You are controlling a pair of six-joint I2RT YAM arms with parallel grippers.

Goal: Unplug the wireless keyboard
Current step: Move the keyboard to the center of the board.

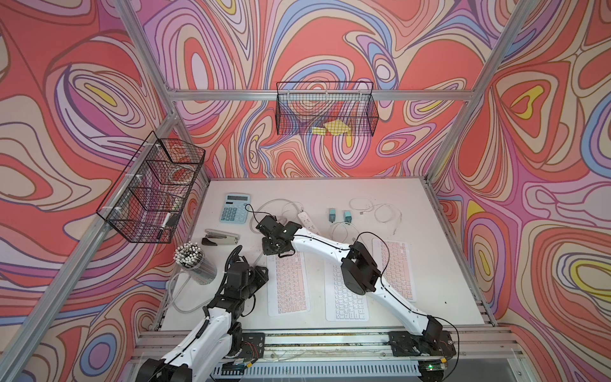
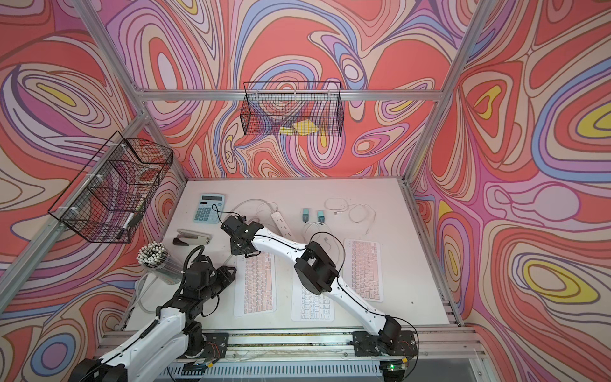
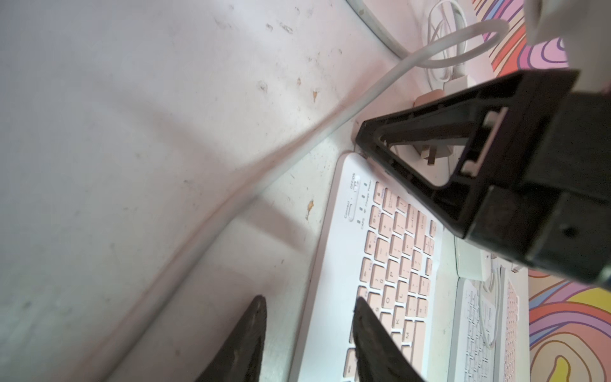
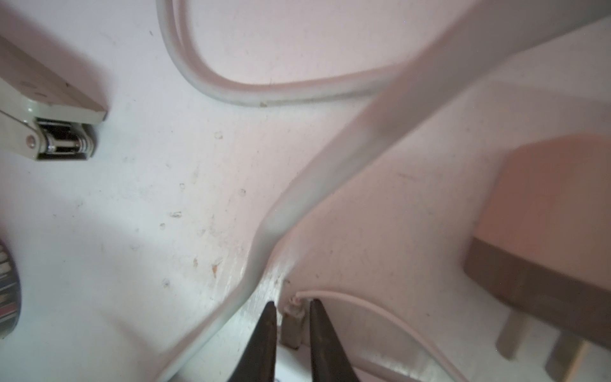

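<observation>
Near left: the left gripper (image 3: 310,299) hangs low at the left edge of the left-hand keyboard (image 1: 287,284). Its jaws are apart with nothing between them, one finger over the keys and the other over bare table (image 1: 443,281). Contact with the keyboard not discernible.

Keyboard: leftmost of three lying side by side, long axis near to far. Slim and light, so judged likely to slide on the smooth table when tugged. A hold-down from the left arm looks useful.

Far end of it: the right gripper (image 4: 293,302), its arm stretching across from the near right. Its jaws stand close on either side of the small charging plug (image 4: 292,325). Whether they pinch it I cannot tell. The plug appears seated.

Handling: plug body short, rigid, smooth, so take it by the housing. The thin white lead (image 4: 363,306) is limp and would strain if pulled. Draw straight out, away from the keyboard's far edge.

Beyond: a thick grey cord (image 4: 330,172) crosses just beside the plug
</observation>
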